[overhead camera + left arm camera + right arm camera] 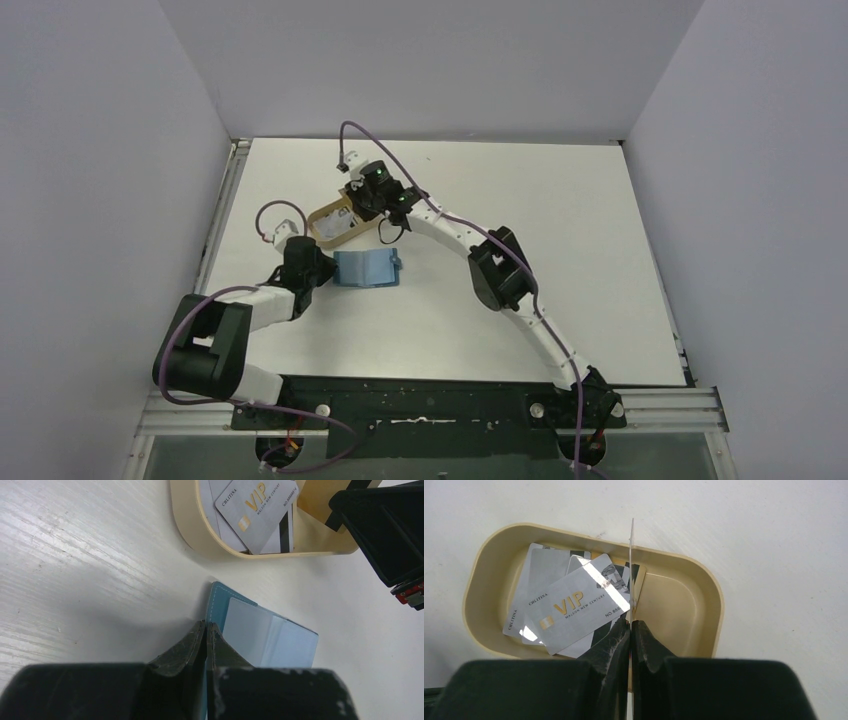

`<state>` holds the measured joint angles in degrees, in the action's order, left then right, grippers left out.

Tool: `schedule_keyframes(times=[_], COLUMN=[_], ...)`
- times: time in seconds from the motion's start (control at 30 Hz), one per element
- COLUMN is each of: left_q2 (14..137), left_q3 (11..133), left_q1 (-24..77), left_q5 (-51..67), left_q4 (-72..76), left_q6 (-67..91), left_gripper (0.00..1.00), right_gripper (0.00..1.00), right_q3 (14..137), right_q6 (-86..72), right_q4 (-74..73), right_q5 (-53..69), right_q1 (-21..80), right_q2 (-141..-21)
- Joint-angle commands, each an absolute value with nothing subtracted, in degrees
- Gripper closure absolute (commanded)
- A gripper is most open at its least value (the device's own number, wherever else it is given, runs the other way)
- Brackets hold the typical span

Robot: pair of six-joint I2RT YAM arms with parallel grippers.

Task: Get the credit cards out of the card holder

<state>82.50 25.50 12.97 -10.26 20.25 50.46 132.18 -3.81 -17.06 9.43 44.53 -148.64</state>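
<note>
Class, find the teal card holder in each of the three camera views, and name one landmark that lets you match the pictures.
Top external: card holder left of centre, just below the tan tray.
Left wrist: lower centre, its edge pinched by the left gripper.
Right wrist: not in view.
Shared landmark: the tan tray, visible in all three views.

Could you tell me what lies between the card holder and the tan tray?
Nothing: bare table separates card holder from tray, per left wrist view.
</note>
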Motion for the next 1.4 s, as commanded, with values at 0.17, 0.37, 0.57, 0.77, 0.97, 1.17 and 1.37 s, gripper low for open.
schedule_keyframes(times=[0.17,0.37,0.57,0.77,0.97,1.17,1.37], left_q2=[80.2,79.9,78.7,76.7,75.2,75.1,74.9], left_q3=[25.1,25.1,25.1,24.1,23.6,23.5,23.5], left_q1=[12.0,11.8,11.2,8.7,6.2,5.1,4.9], left_q5=[-9.1,-8.9,-9.1,-8.4,-7.7,-6.8,-6.5], left_q4=[21.6,21.2,20.0,18.0,16.5,16.2,16.0], left_q6=[49.7,49.7,49.3,48.6,47.6,47.4,47.5], left_gripper=[1.0,1.0,1.0,1.0,1.0,1.0,1.0], right_gripper=[1.0,1.0,1.0,1.0,1.0,1.0,1.0], right_q3=[134.4,133.2,131.7,130.6,135.1,140.1,139.7], right_q6=[-2.2,-0.4,-0.4,-7.8,-17.4,-18.6,-18.7], right_q4=[-14.4,-15.2,-13.9,-11.7,-14.6,-20.6,-21.7], right_q5=[8.4,7.3,8.7,11.8,23.8,28.6,30.8], right_q1=[48.2,49.5,49.7,46.1,40.6,39.1,39.3], right_q2=[-148.0,-146.9,-145.3,-143.8,-146.1,-149.1,-149.6])
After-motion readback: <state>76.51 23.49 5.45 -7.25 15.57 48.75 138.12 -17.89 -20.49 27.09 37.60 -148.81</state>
